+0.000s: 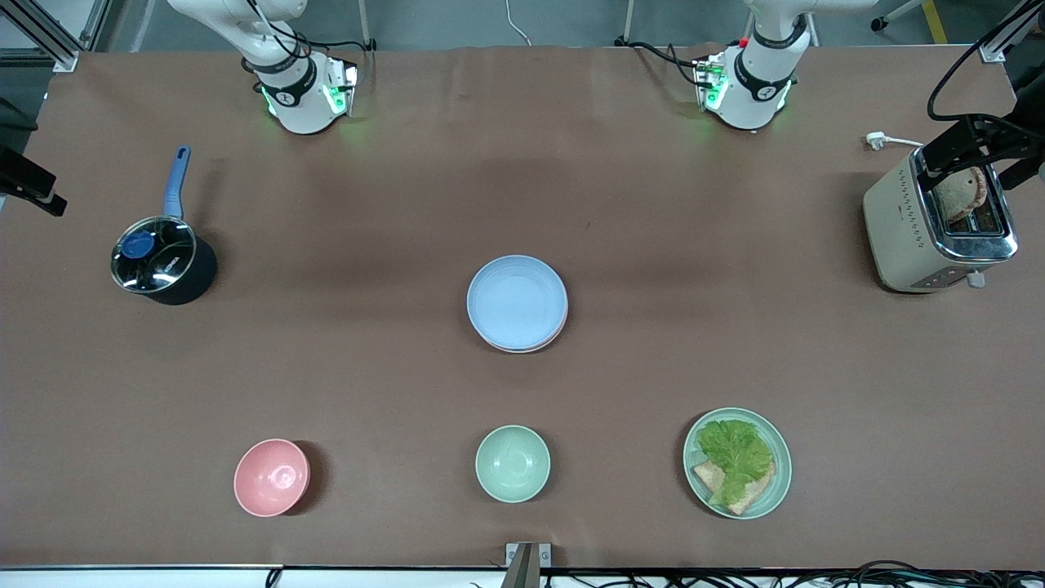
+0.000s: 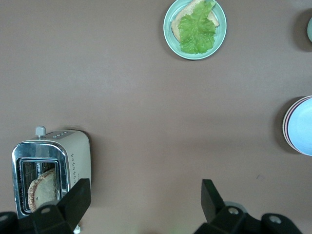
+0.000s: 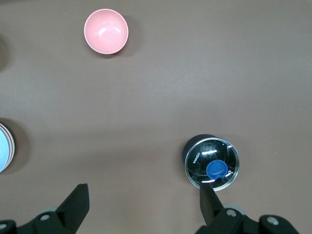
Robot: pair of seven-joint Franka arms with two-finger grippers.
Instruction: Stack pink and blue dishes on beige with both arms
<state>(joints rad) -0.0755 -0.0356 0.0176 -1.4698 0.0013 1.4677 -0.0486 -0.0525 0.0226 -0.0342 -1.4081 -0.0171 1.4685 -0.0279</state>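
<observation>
**A robotics lab dressed up as a kitchen**

Two white robot arms (image 1: 290, 82) are standing bolted at the edge of a paper-covered tabletop (image 1: 522, 204), status lights glowing green. Aluminium framing (image 1: 49, 37) and loose cables (image 1: 816, 576) are edging the scene, while a toaster (image 1: 939, 224) and a lidded saucepan (image 1: 163, 257) are sitting as props.

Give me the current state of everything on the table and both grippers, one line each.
Blue plate: top of the stack at mid-table.
Pink plate: under the blue, only its rim showing.
Pot: glass lid on.
Toaster: bread standing in its slot.
Green plate: holds lettuce on bread.
Pink bowl: upright, empty.
Green bowl: upright, empty.
Left gripper: open, holding nothing.
Right gripper: open, holding nothing.
</observation>
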